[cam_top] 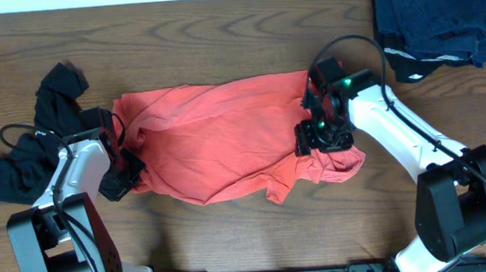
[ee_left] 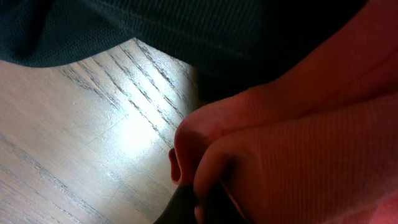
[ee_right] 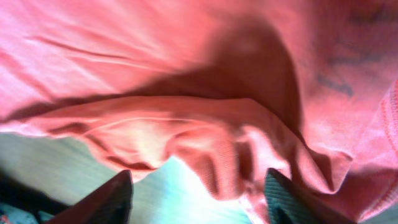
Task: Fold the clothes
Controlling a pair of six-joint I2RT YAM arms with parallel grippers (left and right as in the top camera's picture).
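We see coral-red cotton T-shirt mid brown wooden table; L gripper at its 9 o'clock edge, grip unclear; R gripper, fingers apart, straddles 3 o'clock hem; fold just starting, next needs firm pinches.

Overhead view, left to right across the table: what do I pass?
The black garment → left gripper → coral-red T-shirt → right gripper, over the shirt's right end → dark blue cloth pile.
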